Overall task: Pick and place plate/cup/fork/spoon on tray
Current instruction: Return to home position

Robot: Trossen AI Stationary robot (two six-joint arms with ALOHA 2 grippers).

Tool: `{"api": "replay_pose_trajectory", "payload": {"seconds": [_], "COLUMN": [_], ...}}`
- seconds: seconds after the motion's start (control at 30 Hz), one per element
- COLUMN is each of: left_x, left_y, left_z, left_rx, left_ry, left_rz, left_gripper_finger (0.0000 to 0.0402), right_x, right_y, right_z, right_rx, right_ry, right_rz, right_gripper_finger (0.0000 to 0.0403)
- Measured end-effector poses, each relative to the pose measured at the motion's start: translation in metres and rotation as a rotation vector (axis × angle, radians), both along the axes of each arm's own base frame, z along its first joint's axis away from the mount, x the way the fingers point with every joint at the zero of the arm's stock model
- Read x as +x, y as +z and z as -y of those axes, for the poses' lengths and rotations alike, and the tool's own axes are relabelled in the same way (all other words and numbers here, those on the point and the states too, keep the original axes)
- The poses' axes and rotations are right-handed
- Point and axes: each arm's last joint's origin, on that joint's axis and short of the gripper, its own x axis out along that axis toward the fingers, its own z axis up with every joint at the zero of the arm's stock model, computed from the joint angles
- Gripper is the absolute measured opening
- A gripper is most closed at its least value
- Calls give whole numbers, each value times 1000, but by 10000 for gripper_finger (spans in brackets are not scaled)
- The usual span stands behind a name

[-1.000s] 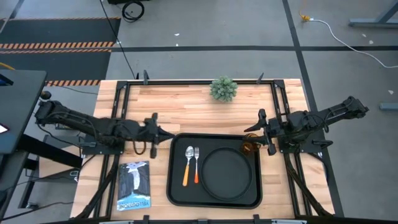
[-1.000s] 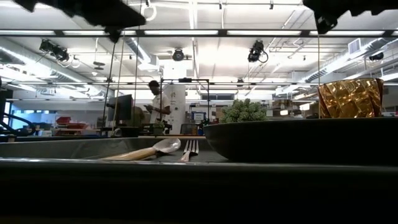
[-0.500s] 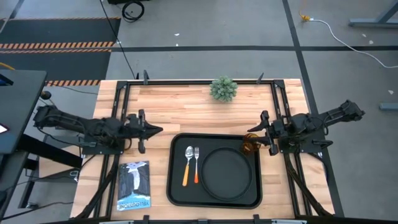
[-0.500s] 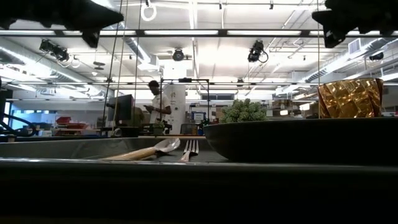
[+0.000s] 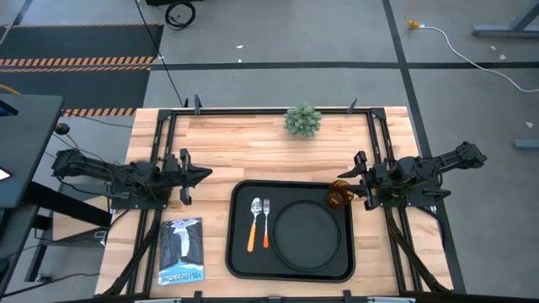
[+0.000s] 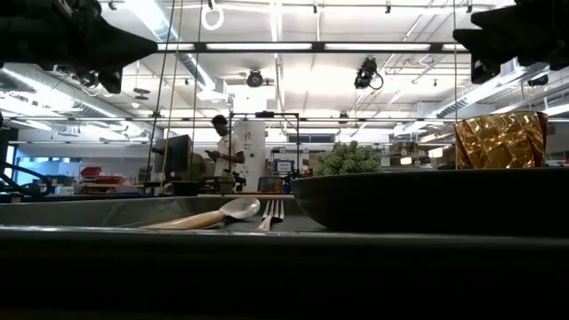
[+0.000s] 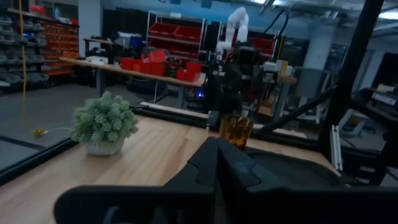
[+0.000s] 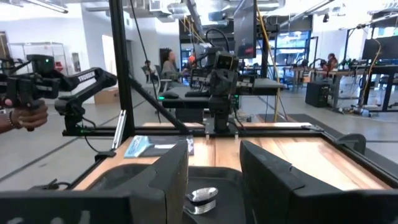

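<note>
The black tray (image 5: 237, 252) lies in the middle of the table near its front edge. On it lie the round black plate (image 5: 308, 236), the spoon (image 5: 255, 220) and the fork (image 5: 266, 220) side by side, and the amber cup (image 5: 339, 194) stands upright in its far right corner. My left gripper (image 5: 205, 174) is shut and empty, left of the tray above the wood. My right gripper (image 5: 357, 183) is open and empty, just right of the cup. The cup also shows in the left wrist view (image 7: 236, 129) and in the low view (image 6: 502, 140).
A small green potted plant (image 5: 303, 120) stands at the table's far edge. A dark booklet (image 5: 182, 251) lies left of the tray near the front. Black frame rails run along both table sides. A person stands in the room far behind (image 6: 222, 147).
My left gripper has drawn back from the tray toward the table's left edge, staying shut. My right gripper has drawn back a little toward the table's right edge, away from the cup. The cup, plate, fork and spoon have stayed in place.
</note>
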Motion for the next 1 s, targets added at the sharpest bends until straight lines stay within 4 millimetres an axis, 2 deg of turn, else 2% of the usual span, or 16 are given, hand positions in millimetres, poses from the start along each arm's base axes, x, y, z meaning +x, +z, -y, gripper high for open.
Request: {"api": "replay_pose_trajectory", "payload": {"seconds": [0.3,1.0], "left_x": [-3,-3], "left_y": [-21,-23], "left_z": [-1,-2], "left_rx": [-28,-48], "left_ry": [16,39], "left_rz": [19,10], "left_gripper_finger": [11,11], "right_x": [-1,-1], "right_y": [-18,-18], "right_z": [0,1], "right_rx": [10,26], "right_ry": [0,-23], "right_rz": [15,16], "right_gripper_finger": [153,153]}}
